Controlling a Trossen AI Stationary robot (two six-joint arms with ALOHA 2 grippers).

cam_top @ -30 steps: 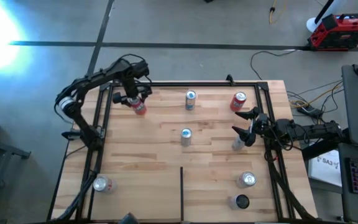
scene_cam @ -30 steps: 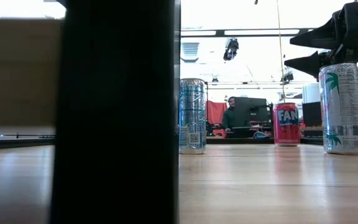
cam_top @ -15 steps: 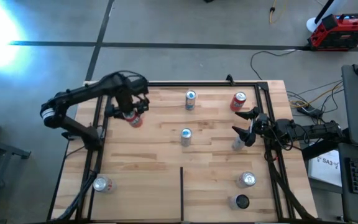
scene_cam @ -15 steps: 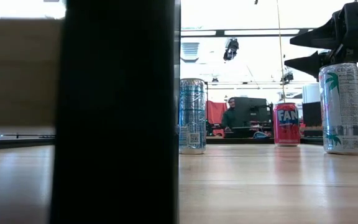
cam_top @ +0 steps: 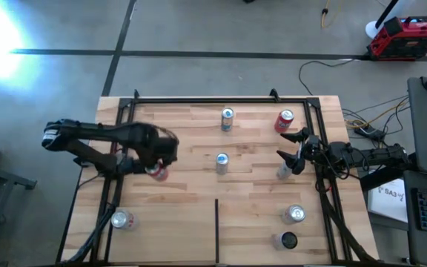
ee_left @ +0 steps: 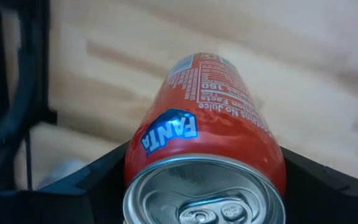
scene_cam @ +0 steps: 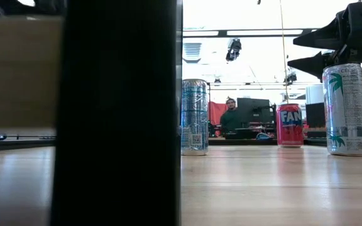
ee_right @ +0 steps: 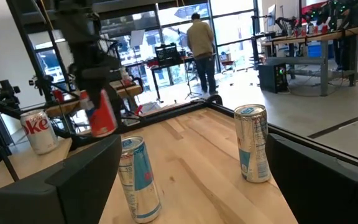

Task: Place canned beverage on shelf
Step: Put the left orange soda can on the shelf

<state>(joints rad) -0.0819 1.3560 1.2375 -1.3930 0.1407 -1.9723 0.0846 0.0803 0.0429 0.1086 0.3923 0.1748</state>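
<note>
Red Fanta can (cam_top: 156, 171) clamped between left gripper (cam_top: 154, 165) fingers, above shelf (cam_top: 254, 215) at 9 o'clock side, near left rail. Long axis tilted, not yet upright, not touching board. Right gripper (cam_top: 290, 154) at 3 o'clock edge, fingers wide apart, empty, far from can.

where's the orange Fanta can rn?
The orange Fanta can is between the left gripper's fingers, over the shelf's left side in the high view, left of the blue-and-white can at the board's middle.

Glossy metal can (ee_left: 205, 152), matt wooden shelf (cam_top: 250, 211)
</note>
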